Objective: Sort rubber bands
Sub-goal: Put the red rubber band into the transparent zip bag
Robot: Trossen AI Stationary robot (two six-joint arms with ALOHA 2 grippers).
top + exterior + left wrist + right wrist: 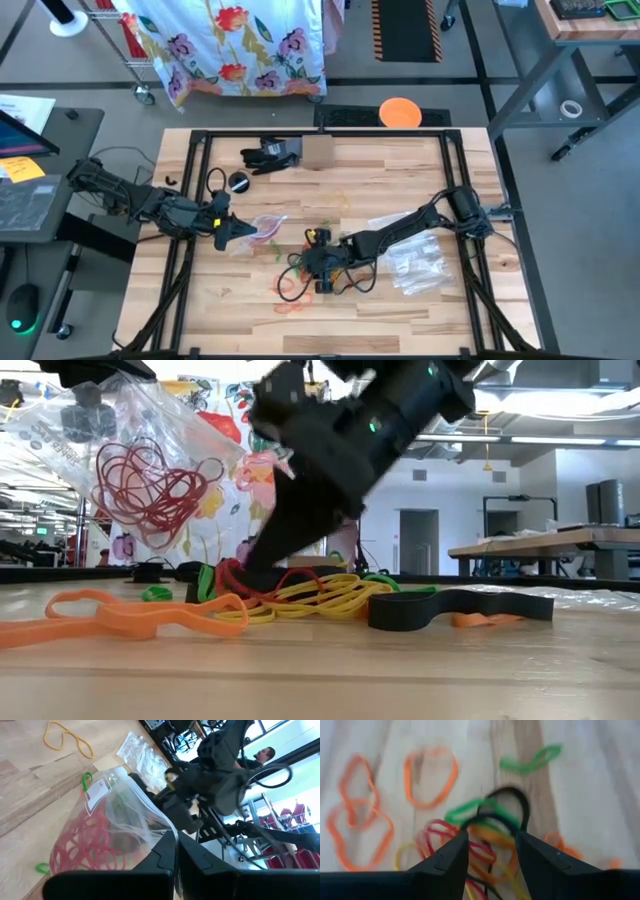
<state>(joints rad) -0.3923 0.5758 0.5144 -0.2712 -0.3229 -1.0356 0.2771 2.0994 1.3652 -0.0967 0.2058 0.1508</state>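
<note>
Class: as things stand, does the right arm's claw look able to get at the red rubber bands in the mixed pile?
Probably yes. The right claw stands open just above the pile, red rubber bands between its fingers. But green and black bands lie tangled over them, so it might catch those too.

Even, bright overhead light; soft shadows on the wooden table point(400, 170). Low view is backlit by ceiling strip lights point(560, 440), leaving the right gripper point(262, 572) a blurred dark silhouette. Right wrist view is motion-blurred, rubber bands point(485, 835) smeared. Left wrist view blows out at the windows point(300, 750).
</note>
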